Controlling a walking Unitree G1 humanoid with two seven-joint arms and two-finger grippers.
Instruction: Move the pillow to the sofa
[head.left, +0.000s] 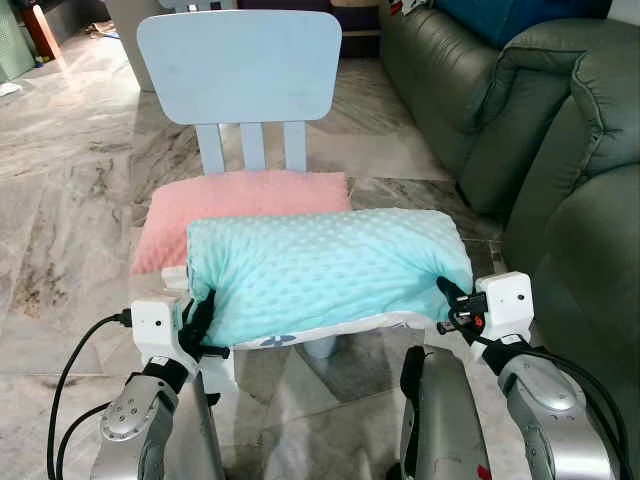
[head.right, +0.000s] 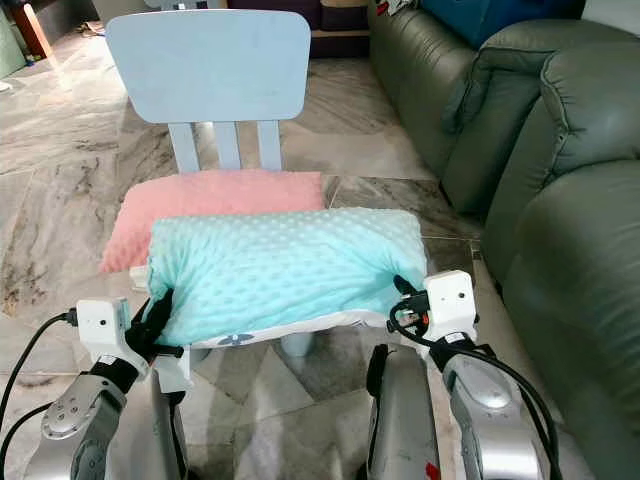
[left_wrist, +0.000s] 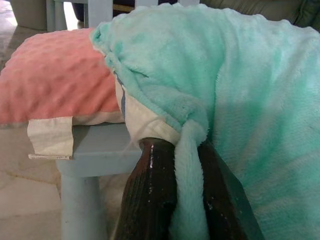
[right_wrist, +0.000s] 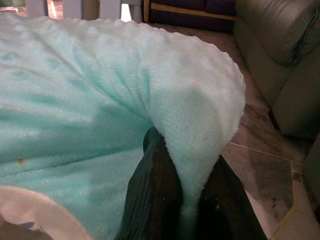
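A mint-green dotted pillow (head.left: 325, 270) is held up by both my grippers in front of a small pale-blue chair (head.left: 240, 70) with a pink pillow (head.left: 240, 200) on it. My left gripper (head.left: 200, 318) is shut on the green pillow's left end, with a fold of its fabric pinched between the black fingers (left_wrist: 155, 195). At the pillow's right end my right gripper (head.left: 452, 298) is shut on the corner, fabric squeezed between its fingers (right_wrist: 157, 195). The grey-green leather sofa (head.left: 560, 130) stands to the right.
The chair stands on a marble tile floor (head.left: 70, 180). The sofa's arm and seat fronts run close along the right side. A blue box sits at the sofa's far end. Open floor lies to the left and behind the chair.
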